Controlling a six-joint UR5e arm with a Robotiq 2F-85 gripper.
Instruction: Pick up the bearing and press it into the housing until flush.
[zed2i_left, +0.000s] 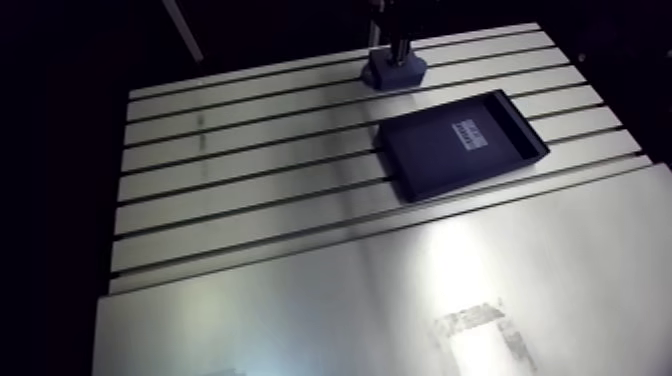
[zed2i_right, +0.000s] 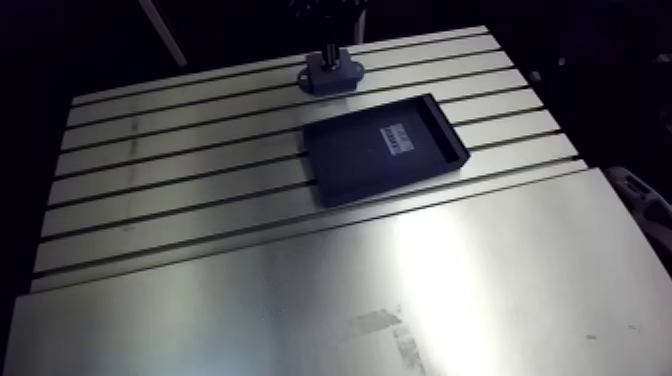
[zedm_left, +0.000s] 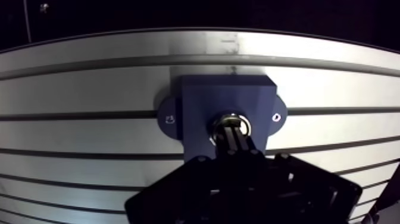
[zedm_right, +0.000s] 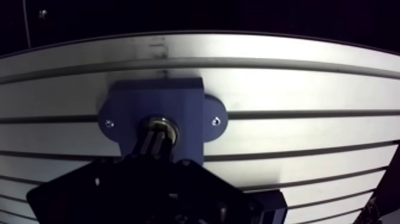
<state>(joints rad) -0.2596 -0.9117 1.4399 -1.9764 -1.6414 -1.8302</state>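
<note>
On the arm view I see the gripper (zed2i_left: 398, 55) down over the blue housing (zed2i_left: 393, 73) at the far side of the slotted table (zed2i_left: 250, 170). A dark tray (zed2i_left: 430, 160) with a white label (zed2i_left: 470, 134) lies near it. On the wrist view the fingers (zedm_left: 237, 146) are drawn together with no gap I can make out, their tips at the metal bearing (zedm_left: 241, 121), which sits in the housing's bore.

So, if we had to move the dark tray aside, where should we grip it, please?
Take the dark tray by its raised rim, coming straight down astride one wall. It lies flat on the slotted table and looks too wide to span, so that thin upright rim is probably the only hold.
</note>
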